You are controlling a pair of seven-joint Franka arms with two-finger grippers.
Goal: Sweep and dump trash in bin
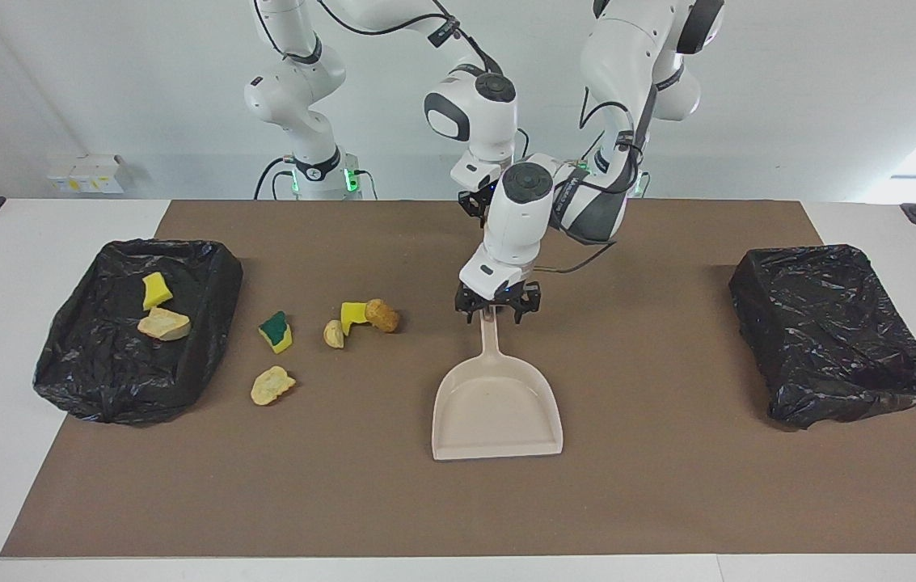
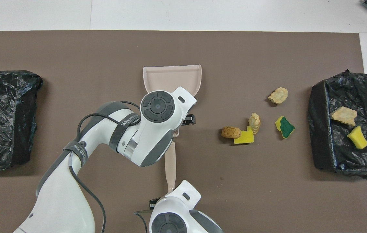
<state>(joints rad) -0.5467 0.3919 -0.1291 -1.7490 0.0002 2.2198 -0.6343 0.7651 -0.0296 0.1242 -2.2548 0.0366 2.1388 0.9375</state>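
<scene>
Two scraps, a yellow sponge piece (image 1: 155,289) and a tan bread-like lump (image 1: 164,324), are already lying in the black-lined bin (image 1: 102,380) at the right arm's end of the counter (image 1: 668,501), so a small part of the job is looking done. Five scraps are sitting loose on the brown mat (image 1: 668,453) between that bin and the dustpan (image 1: 498,408): a green-and-yellow sponge piece (image 1: 276,331), a yellow sponge piece (image 1: 353,314) touching a brown bread-like lump (image 1: 382,314), a small pale lump (image 1: 334,333) just beside them, and a flat tan lump (image 1: 272,385) farther from the robots. The dustpan is lying flat and empty in the middle of the mat, its handle pointing toward the robots. The left claw (image 1: 497,311) is hanging right over the tip of that handle with its fingers spread to either side of it and nothing gripped yet. The right claw (image 2: 167,194) is sitting closed on the near end of the beige brush handle (image 2: 169,165), which is lying nearer the robots than the dustpan. A second black-lined bin (image 1: 833,331) is sitting at the left arm's end, with nothing visible in it. By my reading the tools are only now being picked up, and the sweeping and dumping of these five scraps are all waiting to be done.
</scene>
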